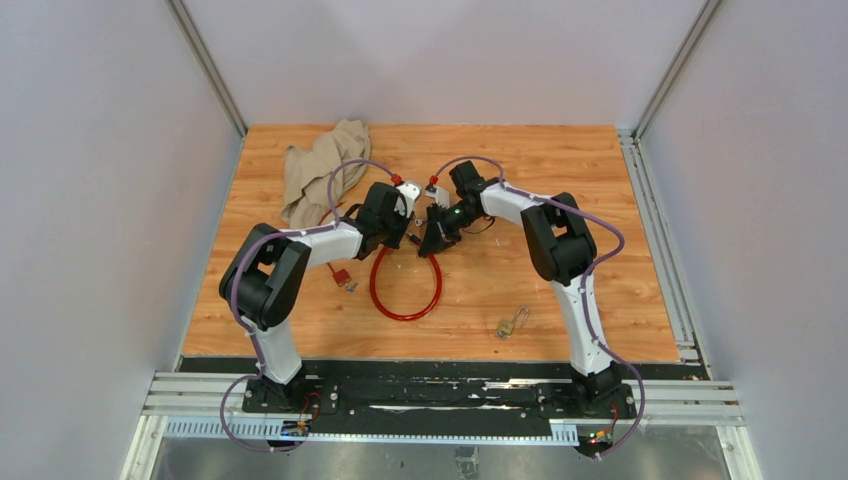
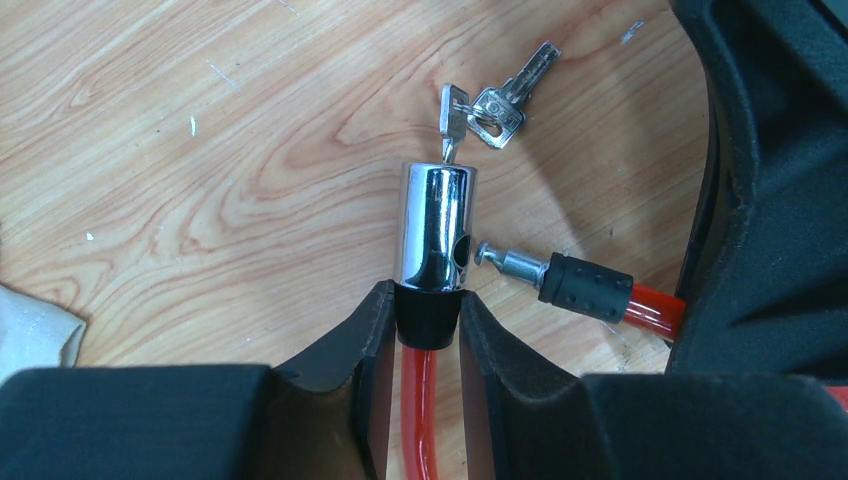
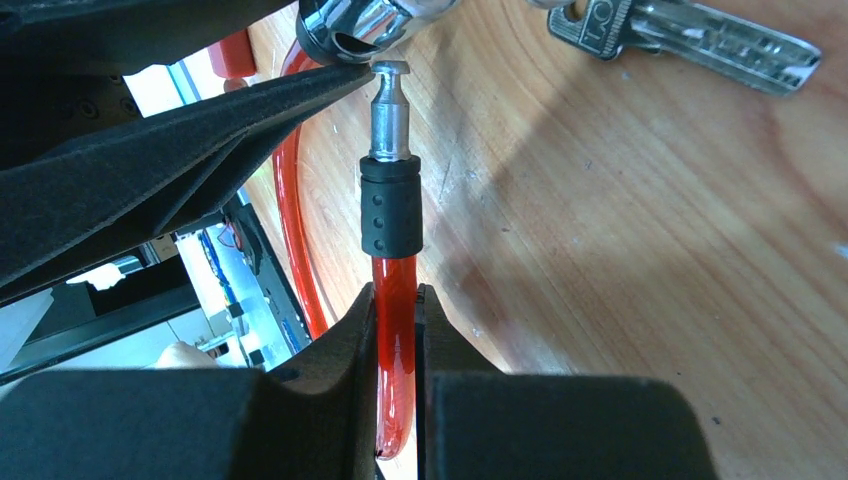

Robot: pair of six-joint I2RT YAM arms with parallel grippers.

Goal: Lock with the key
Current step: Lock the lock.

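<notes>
your left pincer (image 2: 425,318) clamps the lock barrel (image 2: 435,225), right pincer (image 3: 395,300) the red cable (image 3: 392,272); seat the pin (image 3: 390,115) next, then turn the key (image 2: 452,112).

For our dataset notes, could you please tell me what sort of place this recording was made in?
Probably a lab robot test cell: plain pale walls on aluminium framing enclose a wood-grain table, and a left arm and right arm are bolted to a black rail at its near edge.

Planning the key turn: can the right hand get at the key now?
Probably not: the right hand is shut on the red cable and must let go first. The key itself stands uncovered.
</notes>
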